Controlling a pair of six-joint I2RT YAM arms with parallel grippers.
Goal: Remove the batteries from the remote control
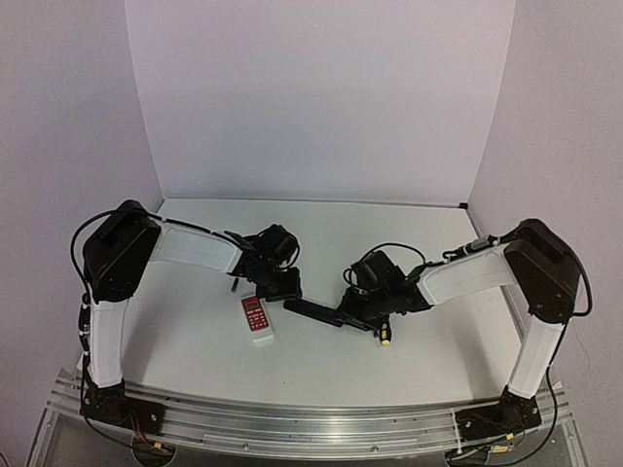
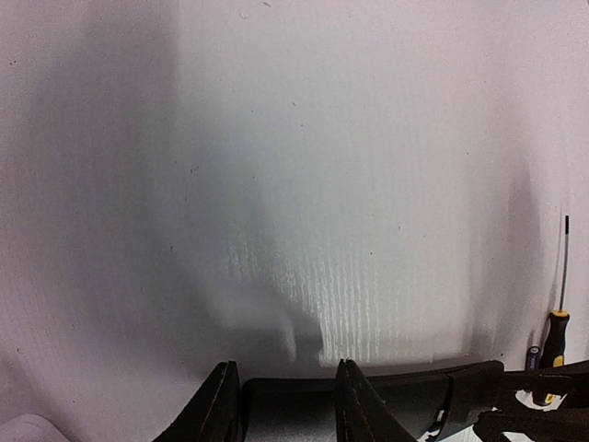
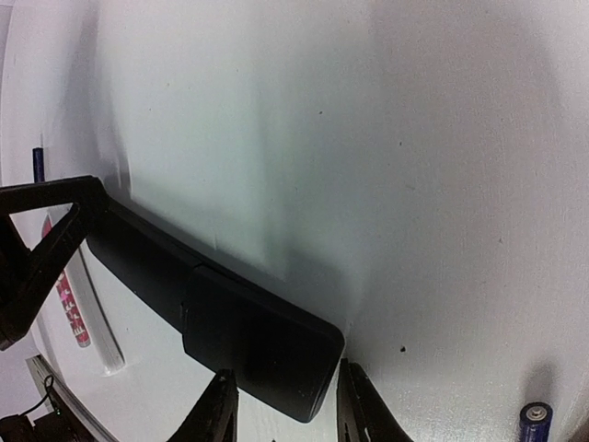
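The slim black remote control [image 1: 313, 313] lies on the table between my two grippers. My left gripper [image 2: 287, 405] is partly open over one end of it [image 2: 290, 410]. My right gripper [image 3: 285, 410] is open and straddles the other end [image 3: 267, 354], with a gap at the left finger. A seam in the remote's upper face shows in the right wrist view. One dark blue battery [image 3: 534, 424] with a pale end lies on the table right of my right gripper; it also shows in the left wrist view [image 2: 533, 357]. Another dark blue cell [image 3: 38, 164] lies near my left gripper.
A white remote with a red button panel [image 1: 257, 319] lies just left of the black one. A yellow-and-black-handled screwdriver [image 1: 385, 337] lies right of my right gripper, also in the left wrist view [image 2: 555, 333]. White walls stand behind and to both sides.
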